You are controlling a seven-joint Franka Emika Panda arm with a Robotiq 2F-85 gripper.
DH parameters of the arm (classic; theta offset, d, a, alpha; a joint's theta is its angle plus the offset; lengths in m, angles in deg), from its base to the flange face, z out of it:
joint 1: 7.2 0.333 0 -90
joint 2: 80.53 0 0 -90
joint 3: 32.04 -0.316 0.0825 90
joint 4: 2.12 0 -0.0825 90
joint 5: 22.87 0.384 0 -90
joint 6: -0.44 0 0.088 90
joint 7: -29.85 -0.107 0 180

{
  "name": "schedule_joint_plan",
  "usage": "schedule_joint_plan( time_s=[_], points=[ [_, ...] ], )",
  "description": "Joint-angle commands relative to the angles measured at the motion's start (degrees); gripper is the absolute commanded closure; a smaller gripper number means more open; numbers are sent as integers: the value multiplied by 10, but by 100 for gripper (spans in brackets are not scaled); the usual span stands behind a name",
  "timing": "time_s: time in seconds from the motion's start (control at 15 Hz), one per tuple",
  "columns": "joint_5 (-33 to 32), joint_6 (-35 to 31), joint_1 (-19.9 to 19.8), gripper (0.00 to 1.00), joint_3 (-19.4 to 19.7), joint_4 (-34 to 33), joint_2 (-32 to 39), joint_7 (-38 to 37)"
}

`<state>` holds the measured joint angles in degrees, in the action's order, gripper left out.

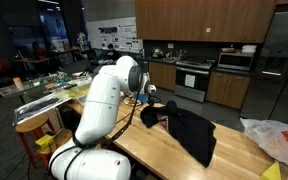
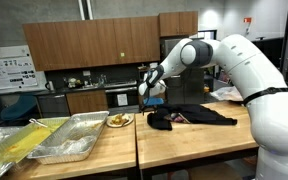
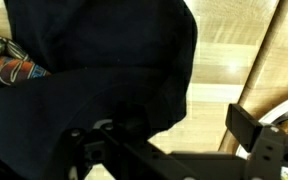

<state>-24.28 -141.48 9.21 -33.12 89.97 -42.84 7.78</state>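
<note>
Gripper (image 2: 152,90) w/ jaws wide, gripping nothing, just above blk cloth (image 2: 196,116) slumped loose, unheld, on wood table (image 2: 184,145).

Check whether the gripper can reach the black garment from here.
Probably yes: the open gripper hangs just above one end of the black garment on the counter, nothing between them; the plate sits aside.

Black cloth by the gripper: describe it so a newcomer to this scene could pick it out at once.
Find the long wooden counter before the kitchen cabinets. Below the gripper lies the black cloth, crumpled and spread out: the only dark, soft thing there, unlike the shiny foil trays farther along.
</note>
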Motion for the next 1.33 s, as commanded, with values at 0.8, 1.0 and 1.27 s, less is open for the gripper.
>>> schedule_joint_plan(
  time_s=[0.8,1.0,1.27],
  points=[
    [-51,71,52,82,57,-79,63,-130],
    [-37,95,37,100,35,-91,67,-93],
    [-5,132,8,99,-18,-105,69,15]
  ],
)
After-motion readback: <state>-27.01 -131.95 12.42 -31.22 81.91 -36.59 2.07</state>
